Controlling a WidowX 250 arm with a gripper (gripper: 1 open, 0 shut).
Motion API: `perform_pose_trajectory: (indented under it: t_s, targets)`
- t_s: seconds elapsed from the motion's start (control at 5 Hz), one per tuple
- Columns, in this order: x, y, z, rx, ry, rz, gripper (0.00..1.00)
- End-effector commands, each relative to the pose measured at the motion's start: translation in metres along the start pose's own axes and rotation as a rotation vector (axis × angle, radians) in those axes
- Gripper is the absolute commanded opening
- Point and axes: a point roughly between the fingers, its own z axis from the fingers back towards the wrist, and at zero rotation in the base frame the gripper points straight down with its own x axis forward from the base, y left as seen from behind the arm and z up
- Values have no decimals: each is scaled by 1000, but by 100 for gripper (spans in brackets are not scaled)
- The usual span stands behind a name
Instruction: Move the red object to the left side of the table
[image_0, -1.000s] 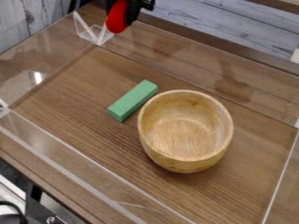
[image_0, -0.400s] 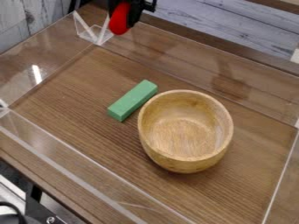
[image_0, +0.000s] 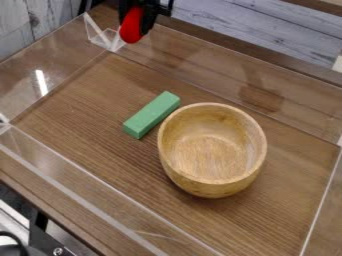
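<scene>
The red object (image_0: 131, 24) is a small bright red item hanging at the top of the view, above the far left part of the table (image_0: 94, 110). My gripper (image_0: 134, 14) is shut on it, its dark fingers on either side of its upper half. Most of the gripper is cut off by the top edge of the frame. The red object is well above the wood surface.
A green rectangular block (image_0: 151, 114) lies near the middle, just left of a wooden bowl (image_0: 213, 149). Clear acrylic walls (image_0: 54, 55) edge the tabletop on the left, the far side and the right.
The gripper and the red object have shifted very slightly to the left and down. The block and bowl have not moved.
</scene>
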Motion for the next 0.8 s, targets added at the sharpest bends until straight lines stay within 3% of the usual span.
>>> perform_pose_trajectory:
  t_s: [0.0, 0.2, 0.6]
  targets:
    - [-1, 27, 11, 15, -48, 44, 0]
    - [-7, 46, -1, 24, -27, 69, 0]
    - [-17, 58, -23, 38, 10, 81, 0]
